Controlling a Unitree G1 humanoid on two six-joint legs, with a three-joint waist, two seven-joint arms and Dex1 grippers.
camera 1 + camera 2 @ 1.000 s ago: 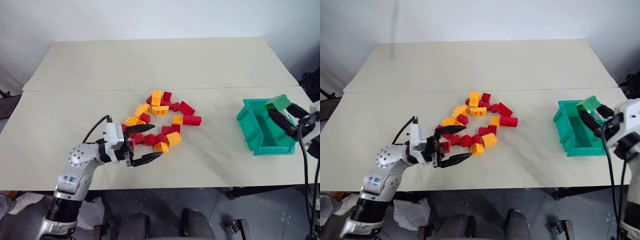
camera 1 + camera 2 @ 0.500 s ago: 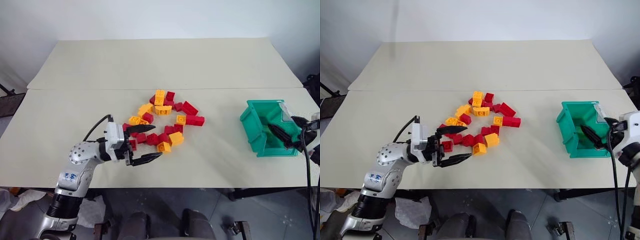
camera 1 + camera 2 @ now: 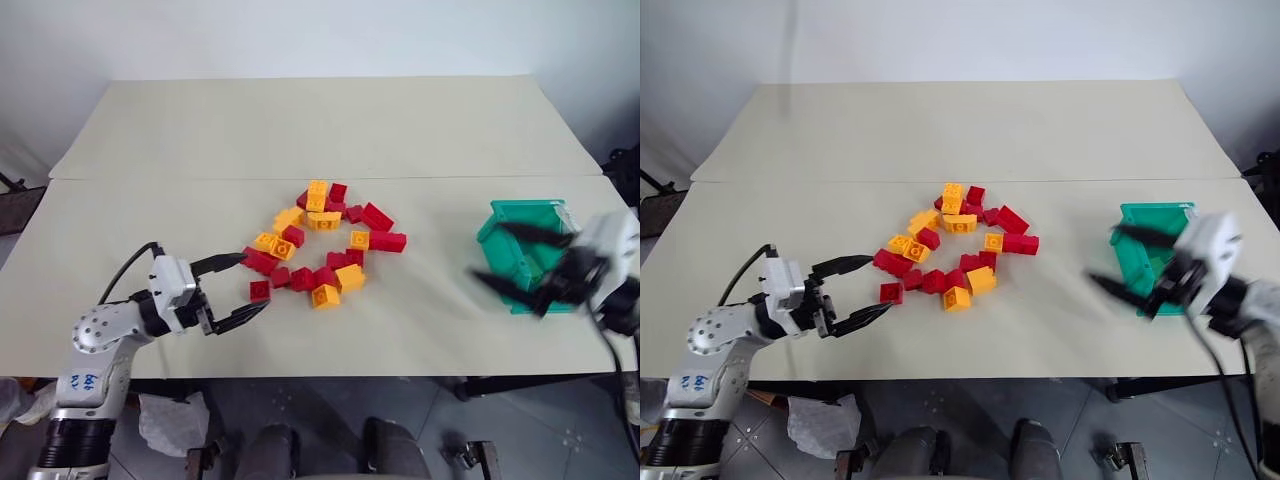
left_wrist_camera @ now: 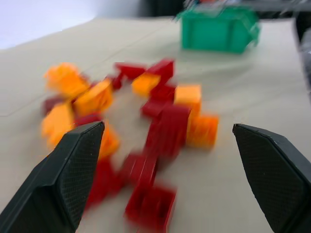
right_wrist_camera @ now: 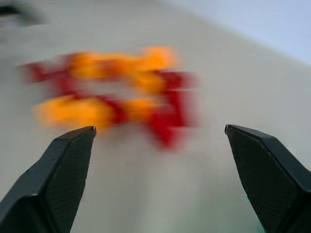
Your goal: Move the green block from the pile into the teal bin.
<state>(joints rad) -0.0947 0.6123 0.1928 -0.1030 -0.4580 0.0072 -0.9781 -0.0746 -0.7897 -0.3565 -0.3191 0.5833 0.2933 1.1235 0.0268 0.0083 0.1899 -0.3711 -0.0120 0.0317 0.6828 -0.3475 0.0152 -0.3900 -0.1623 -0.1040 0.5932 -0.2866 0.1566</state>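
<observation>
The pile point(image 3: 322, 243) of red, orange and yellow bricks lies mid-table, also in the left wrist view point(image 4: 160, 111) and the right wrist view point(image 5: 121, 97). The teal bin point(image 3: 530, 209) stands at the right, near the table's front edge, and shows far off in the left wrist view point(image 4: 218, 31). I cannot make out the green block. My right gripper point(image 3: 492, 252) hovers blurred over the bin's left wall, open and empty, pointing at the pile. My left gripper point(image 3: 255, 281) is open at the pile's left edge, with nothing held.
A lone red brick point(image 3: 260, 290) lies just off the pile, close to my left gripper's fingertips. The cream table point(image 3: 430, 330) has a seam across its middle. Bare table separates the pile from the bin.
The right gripper held the green block above the bin, opened, and has swung left toward the pile without it. The left arm has drawn back to the left, away from the pile.
</observation>
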